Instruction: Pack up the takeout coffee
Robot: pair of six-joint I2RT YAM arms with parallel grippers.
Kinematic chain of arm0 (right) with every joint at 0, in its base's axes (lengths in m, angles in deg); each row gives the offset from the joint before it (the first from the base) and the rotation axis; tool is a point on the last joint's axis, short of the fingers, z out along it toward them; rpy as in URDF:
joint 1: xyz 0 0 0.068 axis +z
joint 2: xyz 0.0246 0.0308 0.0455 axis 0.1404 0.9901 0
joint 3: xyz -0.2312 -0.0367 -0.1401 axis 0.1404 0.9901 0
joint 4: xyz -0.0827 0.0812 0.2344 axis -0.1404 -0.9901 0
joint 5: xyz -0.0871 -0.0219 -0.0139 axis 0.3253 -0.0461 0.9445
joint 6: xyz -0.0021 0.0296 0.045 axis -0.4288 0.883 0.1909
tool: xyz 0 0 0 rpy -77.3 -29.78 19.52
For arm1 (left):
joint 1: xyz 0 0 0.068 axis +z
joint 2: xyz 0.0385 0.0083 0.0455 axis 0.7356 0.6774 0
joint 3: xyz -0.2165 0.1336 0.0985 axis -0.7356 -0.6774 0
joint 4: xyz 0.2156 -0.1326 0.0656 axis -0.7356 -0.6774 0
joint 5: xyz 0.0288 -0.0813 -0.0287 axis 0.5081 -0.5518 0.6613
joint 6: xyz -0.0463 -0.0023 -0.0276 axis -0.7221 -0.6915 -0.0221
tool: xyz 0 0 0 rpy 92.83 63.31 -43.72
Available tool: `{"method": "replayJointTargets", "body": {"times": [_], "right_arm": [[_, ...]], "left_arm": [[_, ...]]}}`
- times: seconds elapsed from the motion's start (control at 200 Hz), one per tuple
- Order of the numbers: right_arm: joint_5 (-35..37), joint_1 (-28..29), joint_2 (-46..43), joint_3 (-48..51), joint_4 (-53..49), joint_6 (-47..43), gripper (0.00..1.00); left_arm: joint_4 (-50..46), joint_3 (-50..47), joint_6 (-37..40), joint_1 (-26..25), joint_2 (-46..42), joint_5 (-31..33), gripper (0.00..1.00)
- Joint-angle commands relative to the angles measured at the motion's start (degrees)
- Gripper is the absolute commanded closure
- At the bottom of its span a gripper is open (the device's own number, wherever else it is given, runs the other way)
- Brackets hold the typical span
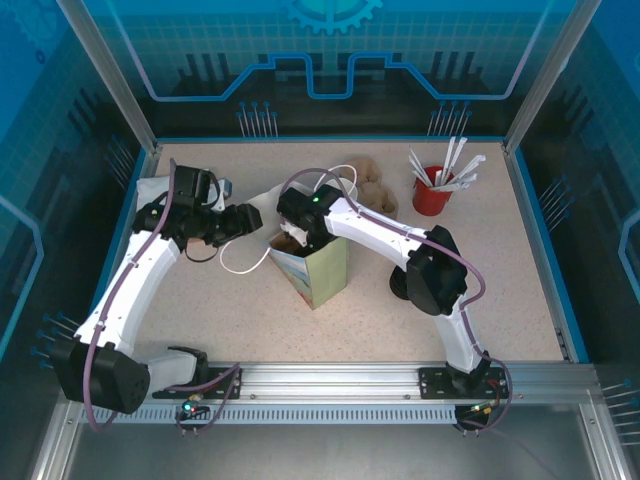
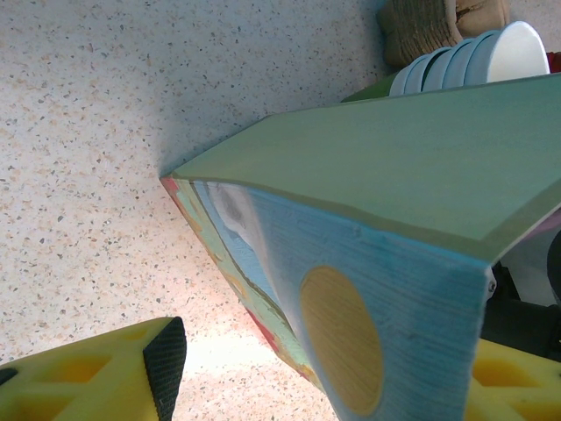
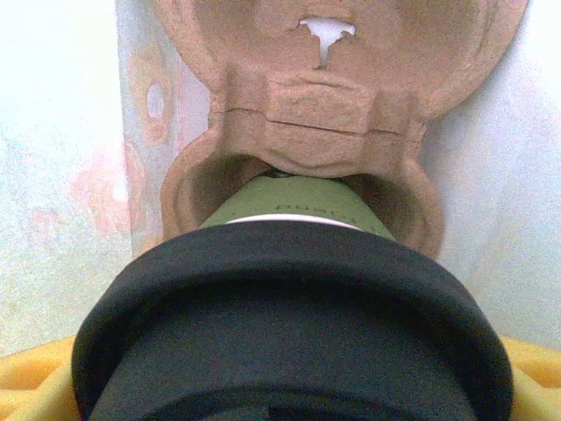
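Observation:
The takeout coffee (image 3: 289, 210) is an olive-green cup under a round black lid (image 3: 289, 307). My right gripper (image 3: 289, 381) is shut on it, inside the paper bag (image 1: 322, 268). The cup's base sits in one socket of a brown pulp carrier (image 3: 307, 132) that lies in the bag. From above, the right gripper (image 1: 297, 232) reaches down into the bag's mouth. My left gripper (image 2: 329, 368) straddles a corner of the bag (image 2: 394, 263); its left fingertip (image 2: 165, 364) stands apart from the bag wall, so it is open. From above, the left gripper (image 1: 252, 222) is at the bag's left edge.
A red cup of white sticks (image 1: 433, 190) stands at the back right. Spare pulp carriers (image 1: 375, 182) lie behind the bag, beside a stack of lidless cups (image 2: 473, 54). One of the bag's white handle loops (image 1: 240, 266) hangs to its left, the other stands behind it. A dark object (image 1: 399, 287) sits under the right arm.

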Motion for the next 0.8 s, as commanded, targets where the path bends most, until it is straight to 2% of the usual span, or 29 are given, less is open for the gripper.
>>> {"method": "replayJointTargets", "body": {"times": [0.0,0.18,0.555,0.795], "right_arm": [[0.7,-0.5,2.8,3.3,0.0,-1.4,0.21],[0.2,-0.5,1.6,3.0,0.6,-1.0,0.17],[-0.1,-0.5,1.4,3.1,1.7,-1.0,0.16],[0.1,-0.5,-0.6,2.9,2.0,0.1,0.02]], "left_arm": [[-1.7,1.6,1.2,-0.2,0.4,-0.1,0.35],[-1.8,1.7,1.2,-0.2,0.3,-0.2,0.35],[-1.7,1.3,1.0,-0.2,0.1,-0.6,0.36],[-1.5,1.3,0.9,-0.2,-0.1,-1.2,0.38]]}}
